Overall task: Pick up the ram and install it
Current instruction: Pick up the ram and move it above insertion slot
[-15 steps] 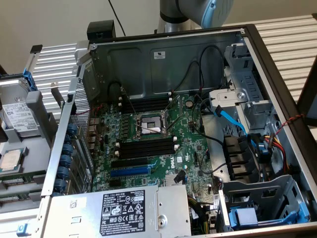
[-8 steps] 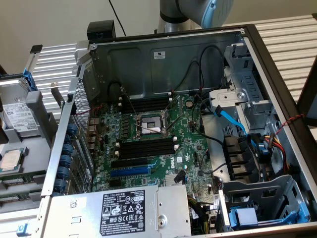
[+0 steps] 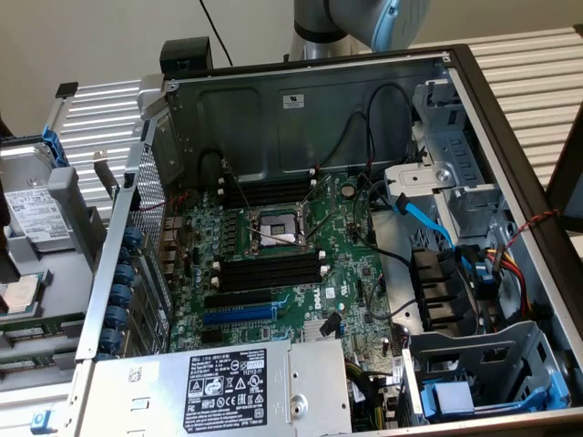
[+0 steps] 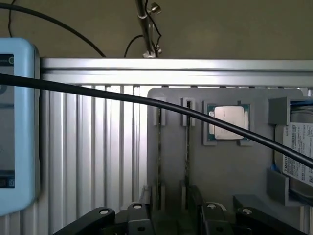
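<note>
Exterior view's left first: grey parts holder [image 3: 71, 196] parked on the ribbed aluminium desk [image 3: 100, 118], just beside the open PC case [image 3: 237, 118], hard drive [image 3: 32, 214] lying in it. Guessing a deliberate spot, to keep the trip from holder to board short.

Middle: case on its side, motherboard [image 3: 351, 273] facing up, probably to allow a straight push down into it. Bare CPU socket [image 3: 278, 232] between two banks of black memory slots [image 3: 269, 270], all looking vacant, white clips at the ends. Blue expansion slot [image 3: 239, 314] just past the nearer bank, then the power supply [image 3: 228, 382] with its big label.

Exterior view's right: drive cage [image 3: 437, 182] and a blue data cable [image 3: 424, 218] looping past it.

Over to the wrist view: pincer [image 4: 171, 213] partly open, gripping nothing, hanging over the holder. No pickup yet for the ram [image 4: 187, 147]: standing on edge in a narrow slot of the holder, with a second thin stick [image 4: 159, 147] parked the same way just beside it. On edge on purpose, by the look of it, flat faces offered up for a pinch from both sides. No telling the chosen one of the two. Processor chip [image 4: 227, 122] in its own pocket near the sticks, hard drive beyond that. Black cable [image 4: 98, 91] slung across the shot, nearer the camera than the holder, most likely. Nothing in the slots, so barely started.
</note>
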### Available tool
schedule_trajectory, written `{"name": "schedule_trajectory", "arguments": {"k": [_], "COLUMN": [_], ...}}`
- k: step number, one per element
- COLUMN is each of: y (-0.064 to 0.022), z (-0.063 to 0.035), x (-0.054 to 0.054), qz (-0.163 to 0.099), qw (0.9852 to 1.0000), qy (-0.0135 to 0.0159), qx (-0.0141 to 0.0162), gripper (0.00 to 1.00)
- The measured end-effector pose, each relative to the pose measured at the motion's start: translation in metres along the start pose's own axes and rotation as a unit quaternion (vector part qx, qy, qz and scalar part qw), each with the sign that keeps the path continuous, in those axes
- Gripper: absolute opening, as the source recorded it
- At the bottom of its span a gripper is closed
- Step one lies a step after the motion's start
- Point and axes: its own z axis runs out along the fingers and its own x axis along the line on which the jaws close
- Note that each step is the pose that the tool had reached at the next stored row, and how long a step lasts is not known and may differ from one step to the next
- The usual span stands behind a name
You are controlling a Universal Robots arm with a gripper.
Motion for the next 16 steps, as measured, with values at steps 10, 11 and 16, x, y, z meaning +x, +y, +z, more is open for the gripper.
{"name": "schedule_trajectory", "arguments": {"k": [10, 11, 16], "y": [-0.0013, -0.0015, -0.0023], "z": [0.0181, 0.0198, 0.0288], "x": [0.001, 0.001, 0.003], "qz": [0.0, 0.0, 0.001], "qw": [1.0, 1.0, 1.0], "qy": [0.0, 0.0, 0.0], "qx": [-0.0005, -0.0004, -0.0006], "gripper": [0.42, 0.42, 0.42]}}
